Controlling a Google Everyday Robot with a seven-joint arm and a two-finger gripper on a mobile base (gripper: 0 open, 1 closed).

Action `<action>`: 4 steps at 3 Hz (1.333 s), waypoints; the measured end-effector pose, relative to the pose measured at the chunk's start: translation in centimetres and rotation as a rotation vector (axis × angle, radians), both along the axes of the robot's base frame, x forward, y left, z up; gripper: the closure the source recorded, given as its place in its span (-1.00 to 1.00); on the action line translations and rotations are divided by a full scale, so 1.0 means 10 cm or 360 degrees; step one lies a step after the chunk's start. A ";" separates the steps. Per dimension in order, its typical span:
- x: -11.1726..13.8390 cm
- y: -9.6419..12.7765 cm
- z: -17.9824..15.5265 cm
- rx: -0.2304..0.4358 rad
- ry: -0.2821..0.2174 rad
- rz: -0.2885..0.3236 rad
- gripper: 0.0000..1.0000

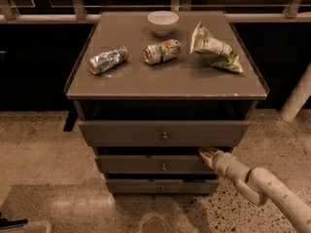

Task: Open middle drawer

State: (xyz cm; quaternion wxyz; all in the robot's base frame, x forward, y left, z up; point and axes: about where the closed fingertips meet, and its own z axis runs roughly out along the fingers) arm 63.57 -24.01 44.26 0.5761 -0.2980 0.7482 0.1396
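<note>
Hiding the jaws in shadow, no telling whether apart or together. Nosing the gripper (210, 154) in at the top right corner of the middle drawer (141, 164), right of its knob (164, 167). Sitting between the top drawer (121, 132) and middle drawer. Stretching the arm (265, 189) away to the near right. Resting on the cabinet top (170, 81): bowl (163, 22), left can (108, 59), right can (162, 51), bag (216, 48).

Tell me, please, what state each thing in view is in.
middle drawer: looks shut
top drawer: looks shut
bottom drawer: looks shut
gripper: at the middle drawer's upper right corner
bowl: upright, looks empty
silver can: on its side, dented
green can: on its side
chip bag: lying crumpled
</note>
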 end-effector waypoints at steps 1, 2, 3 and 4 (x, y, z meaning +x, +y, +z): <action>-0.01 0.06 -0.09 -0.0061 0.0070 0.0030 1.00; 0.00 0.07 -0.06 -0.0069 0.0076 0.0033 1.00; 0.00 0.09 -0.04 -0.0084 0.0087 0.0040 1.00; -0.13 0.07 -0.09 -0.0126 0.0149 0.0049 1.00</action>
